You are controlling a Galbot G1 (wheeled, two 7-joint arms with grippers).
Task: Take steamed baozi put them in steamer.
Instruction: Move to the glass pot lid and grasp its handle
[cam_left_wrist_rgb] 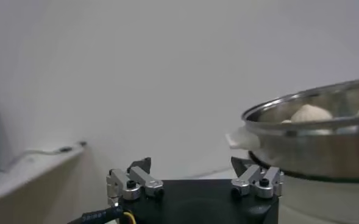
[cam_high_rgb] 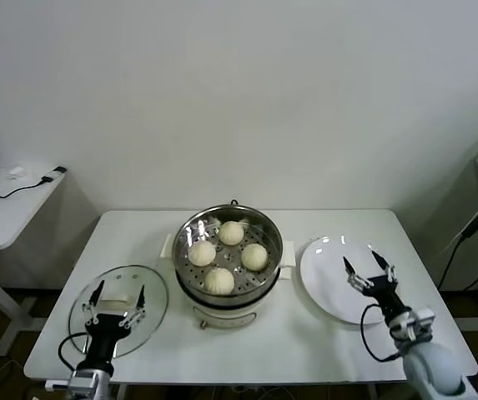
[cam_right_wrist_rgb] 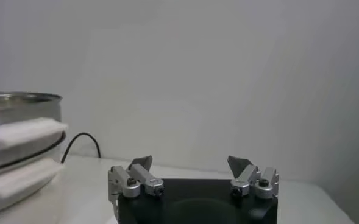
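Baozi, four of them, sit inside the steamer (cam_high_rgb: 228,260) in the middle of the white desk (cam_high_rgb: 305,333). One baozi (cam_high_rgb: 231,232) is at the back, one (cam_high_rgb: 202,252) is on the robot's left, one (cam_high_rgb: 254,256) is on the robot's right, and one (cam_high_rgb: 219,281) is at the front. They are round and cream-white, and they rest on the steel tray with little holes, close to each other. The steamer is a shiny steel pot on a white base with side handles. A round glass lid (cam_high_rgb: 118,302) lies flat on the desk on the left side of the steamer. The left gripper (cam_high_rgb: 115,306) hangs over this lid with its fingers spread apart, and it holds nothing. A flat white plate (cam_high_rgb: 326,271) lies on the right side of the steamer, just beside it. The right gripper (cam_high_rgb: 369,269) hangs over the plate with its fingers spread apart too, and it holds nothing. In the left wrist view the left gripper (cam_left_wrist_rgb: 194,172) points toward the wall, and the steamer (cam_left_wrist_rgb: 316,140) shows off to one side with the tops of two baozi peeking over its rim. In the right wrist view the right gripper (cam_right_wrist_rgb: 191,167) also points toward the wall, with the steamer (cam_right_wrist_rgb: 17,131) at the edge. A small side desk (cam_high_rgb: 5,208) with a black cable stands far off on the left.
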